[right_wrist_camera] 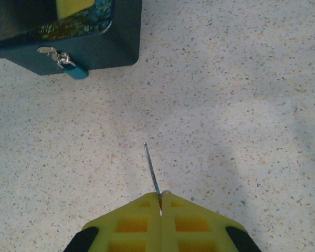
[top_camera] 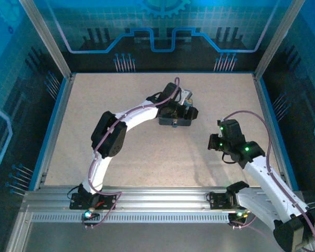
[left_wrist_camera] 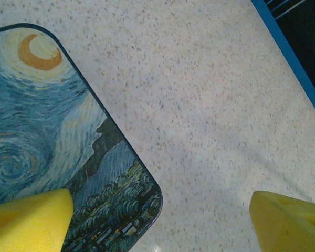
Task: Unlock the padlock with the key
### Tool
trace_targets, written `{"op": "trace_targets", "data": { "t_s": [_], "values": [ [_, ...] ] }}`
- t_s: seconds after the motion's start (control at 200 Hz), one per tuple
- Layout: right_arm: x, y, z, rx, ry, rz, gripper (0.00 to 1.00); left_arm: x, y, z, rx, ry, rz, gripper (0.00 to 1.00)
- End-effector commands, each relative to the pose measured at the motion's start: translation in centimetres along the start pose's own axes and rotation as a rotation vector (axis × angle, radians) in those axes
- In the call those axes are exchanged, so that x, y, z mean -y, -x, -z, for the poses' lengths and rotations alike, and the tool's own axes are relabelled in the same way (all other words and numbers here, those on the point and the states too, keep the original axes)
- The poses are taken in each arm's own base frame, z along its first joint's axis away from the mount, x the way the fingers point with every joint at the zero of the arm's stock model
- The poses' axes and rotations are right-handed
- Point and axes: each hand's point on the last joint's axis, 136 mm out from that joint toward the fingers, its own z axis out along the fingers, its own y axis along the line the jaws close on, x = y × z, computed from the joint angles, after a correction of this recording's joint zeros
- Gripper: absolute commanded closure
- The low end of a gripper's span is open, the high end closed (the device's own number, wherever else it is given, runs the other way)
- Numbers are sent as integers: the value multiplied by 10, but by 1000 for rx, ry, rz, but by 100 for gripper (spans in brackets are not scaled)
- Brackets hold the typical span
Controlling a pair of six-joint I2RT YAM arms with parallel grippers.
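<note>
The padlock [right_wrist_camera: 69, 66], with a small blue body and a silvery shackle, hangs on the hasp at the front of the dark tin [right_wrist_camera: 105, 50]. My right gripper [right_wrist_camera: 161, 197] is shut on the key [right_wrist_camera: 151, 169]. The thin blade sticks out ahead of the fingertips, pointing toward the tin and well short of the padlock. My left gripper [left_wrist_camera: 157, 226] stands open over a corner of the tin's painted lid [left_wrist_camera: 47, 121]. One yellow finger [left_wrist_camera: 29, 220] is above the lid and the other [left_wrist_camera: 289, 220] is above the table. From above, the left gripper [top_camera: 181, 105] is at the tin [top_camera: 174, 116].
The speckled tabletop [top_camera: 147, 152] lies open between the tin and my right gripper [top_camera: 216, 143]. A blue rim [left_wrist_camera: 289, 52] borders the table, and framed walls enclose it.
</note>
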Motion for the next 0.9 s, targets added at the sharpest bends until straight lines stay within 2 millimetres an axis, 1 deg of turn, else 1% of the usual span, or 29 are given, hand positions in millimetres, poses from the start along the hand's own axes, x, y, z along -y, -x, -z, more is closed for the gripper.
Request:
{"op": "trace_targets", "data": {
  "t_s": [0.0, 0.17, 0.295, 0.45, 0.51, 0.61, 0.66, 0.745, 0.835, 0.895],
  "values": [
    [-5, 6, 4, -2, 25, -1, 100, 2, -37, 6, -86, -11, 50, 11],
    [-10, 5, -1, -23, 48, 0, 100, 4, -57, 24, -75, -17, 77, 12],
    [-20, 5, -7, -36, 99, 1, 100, 8, -70, 38, -66, -24, 105, 12],
    [-28, 2, -18, -62, 141, -11, 100, 19, -79, 49, -53, -41, 116, 12],
    [-32, 2, -23, -72, 159, -17, 100, 23, -78, 54, -40, -49, 120, 12],
    [-43, 2, -31, -83, 216, -32, 100, 31, -68, 67, -3, -63, 104, 11],
    [-50, 3, -36, -84, 256, -43, 100, 37, -62, 75, 22, -70, 87, 11],
    [-64, 9, -42, -59, 337, -66, 100, 43, -50, 94, 83, -69, 67, 10],
    [-78, 16, -52, -30, 420, -84, 100, 39, -45, 112, 140, -49, 76, 8],
    [-89, 19, -59, -24, 483, -95, 100, 34, -47, 123, 169, -32, 83, 8]
  ]
}}
